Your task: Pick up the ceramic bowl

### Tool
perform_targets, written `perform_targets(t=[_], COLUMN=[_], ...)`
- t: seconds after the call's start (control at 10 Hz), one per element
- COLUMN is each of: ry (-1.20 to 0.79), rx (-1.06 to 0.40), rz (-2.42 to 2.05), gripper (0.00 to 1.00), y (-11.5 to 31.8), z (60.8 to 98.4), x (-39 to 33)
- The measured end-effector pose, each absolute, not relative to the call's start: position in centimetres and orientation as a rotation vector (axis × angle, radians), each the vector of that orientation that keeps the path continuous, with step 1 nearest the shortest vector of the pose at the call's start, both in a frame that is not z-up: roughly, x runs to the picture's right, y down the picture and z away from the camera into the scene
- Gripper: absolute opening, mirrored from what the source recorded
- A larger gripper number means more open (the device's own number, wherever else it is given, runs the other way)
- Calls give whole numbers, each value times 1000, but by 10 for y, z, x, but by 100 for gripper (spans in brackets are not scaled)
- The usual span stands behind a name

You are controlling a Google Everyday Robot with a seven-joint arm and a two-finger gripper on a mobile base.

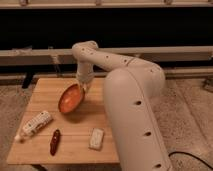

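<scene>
The ceramic bowl (70,99) is orange-red and glossy with a darker rim. It hangs tilted over the middle of the wooden table (45,85), its inside facing the camera. My gripper (82,87) comes down from the white arm and is shut on the bowl's upper right rim. The bowl's lower edge is close to the tabletop; I cannot tell whether it touches.
A white bottle (34,125) lies at the table's left front. A dark red oblong item (54,141) lies near the front edge. A small white packet (96,138) lies to its right. The robot's white body (137,120) covers the table's right side.
</scene>
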State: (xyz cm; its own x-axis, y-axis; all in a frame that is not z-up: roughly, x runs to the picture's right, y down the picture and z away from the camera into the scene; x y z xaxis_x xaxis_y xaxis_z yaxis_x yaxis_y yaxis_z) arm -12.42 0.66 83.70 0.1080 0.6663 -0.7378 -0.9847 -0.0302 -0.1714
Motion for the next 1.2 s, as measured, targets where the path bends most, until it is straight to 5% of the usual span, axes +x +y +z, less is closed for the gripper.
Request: perform_targets(t=[1.2], ry=[492], rx=[-793], rz=[1411], gripper=[0], y=[-3], z=[829], x=[-130])
